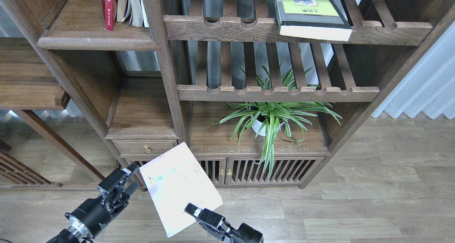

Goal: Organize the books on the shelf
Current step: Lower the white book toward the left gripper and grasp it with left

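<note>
Low before the bookcase, pale lavender-white paperback (179, 188) held tilted, left pincer (127, 179) open at its left edge, right pincer (193, 211) touching its lower right edge, spread unclear, red paperback (109, 6) upright on dark-brown plank shelf (96, 40), yellow-green book (311, 17) flat on slatted rack (227, 28).

My two arms are matte black; the left hand (125, 181) shows a silver wrist ring, the right hand (193, 211) blocky fingers.

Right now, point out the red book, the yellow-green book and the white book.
red book (110, 8): head view, its spine.
yellow-green book (310, 6): head view, its top cover.
white book (181, 188): head view, middle of its cover.
</note>
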